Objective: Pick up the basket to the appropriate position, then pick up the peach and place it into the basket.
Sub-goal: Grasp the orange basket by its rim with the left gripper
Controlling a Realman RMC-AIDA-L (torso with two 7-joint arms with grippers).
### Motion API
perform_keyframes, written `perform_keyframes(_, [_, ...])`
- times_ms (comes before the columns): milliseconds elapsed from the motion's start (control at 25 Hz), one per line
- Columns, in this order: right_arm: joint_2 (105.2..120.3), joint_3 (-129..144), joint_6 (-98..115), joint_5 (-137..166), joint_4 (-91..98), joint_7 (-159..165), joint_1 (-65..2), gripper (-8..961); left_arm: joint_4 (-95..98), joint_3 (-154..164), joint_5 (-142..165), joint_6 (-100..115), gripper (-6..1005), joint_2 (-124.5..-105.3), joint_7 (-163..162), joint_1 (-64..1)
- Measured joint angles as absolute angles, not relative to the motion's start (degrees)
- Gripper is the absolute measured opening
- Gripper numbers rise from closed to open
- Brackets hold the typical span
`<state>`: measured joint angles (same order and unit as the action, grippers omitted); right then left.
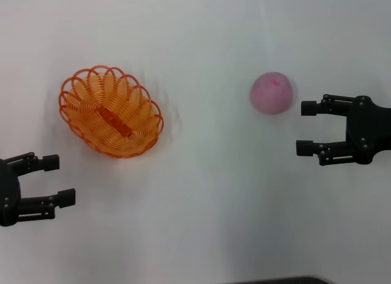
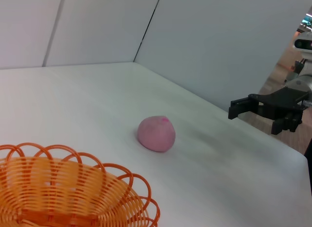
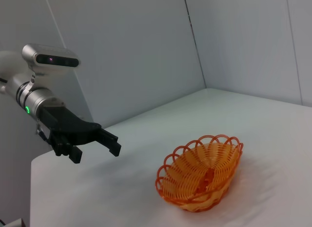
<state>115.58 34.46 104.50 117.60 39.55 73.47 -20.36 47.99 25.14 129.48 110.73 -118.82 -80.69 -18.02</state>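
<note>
1. A plain robot test room or lab, not a home or shop.
2. A bare white table (image 1: 208, 223) fills the head view, with only a toy-like orange basket (image 1: 111, 111) and a pink peach (image 1: 271, 93) laid out on it.
3. Smooth pale grey wall panels (image 3: 126, 46) with thin dark seams stand close behind the table on two sides.
4. Past the table's far edge, the left wrist view shows a strip of tan floor (image 2: 285, 66).
</note>
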Motion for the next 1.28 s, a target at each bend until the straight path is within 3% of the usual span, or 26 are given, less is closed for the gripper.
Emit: perform_keyframes(1280, [115.84,34.72,104.52,117.78,39.46,73.5,-20.59,917,47.99,23.48,129.44,111.25,902,-119.14,-81.8,-17.88])
